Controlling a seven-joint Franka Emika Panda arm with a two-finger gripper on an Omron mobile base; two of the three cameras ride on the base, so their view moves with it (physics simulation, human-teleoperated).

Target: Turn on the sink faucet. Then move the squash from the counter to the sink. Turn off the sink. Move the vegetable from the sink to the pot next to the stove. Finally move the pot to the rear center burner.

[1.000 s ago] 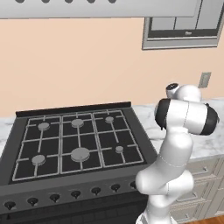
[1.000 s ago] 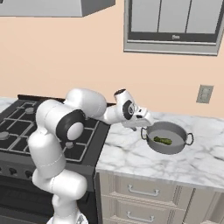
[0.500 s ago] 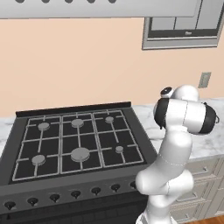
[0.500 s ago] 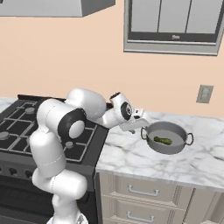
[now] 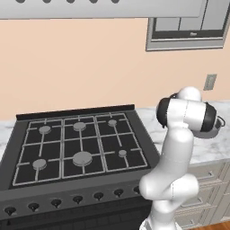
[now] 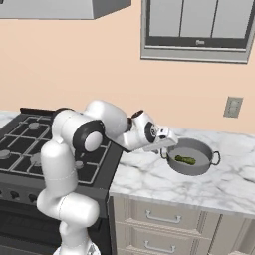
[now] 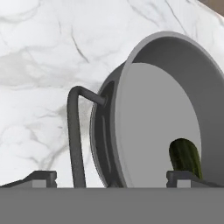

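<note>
The squash (image 6: pixel 185 160) is a small dark green piece lying inside the pot (image 6: pixel 187 170), a round grey metal pan with loop handles on the counter (image 6: pixel 149 175) right of the stove (image 6: pixel 30 144). My gripper (image 6: pixel 166 144) hangs open just left of the pot, by its near loop handle (image 6: pixel 163 152). In the hand view the fingertips (image 7: pixel 43 176) straddle the handle (image 7: pixel 74 131) and the pot's wall (image 7: pixel 144 57). The squash (image 7: pixel 186 155) shows behind the right tip. Nothing is held. From the left base, my arm covers most of the pot (image 5: pixel 219 124).
The black gas stove (image 5: pixel 81 143) has grid grates, several burners and front knobs; the rear center burner (image 5: pixel 79 126) is bare. A wall outlet (image 6: pixel 232 106) and an upper cabinet (image 6: pixel 199 30) are behind the counter. Drawers (image 6: pixel 159 216) sit below it.
The hand has dropped a little and moved closer to the pot's left handle. The jaws have stayed open. Pot and squash have not moved.
</note>
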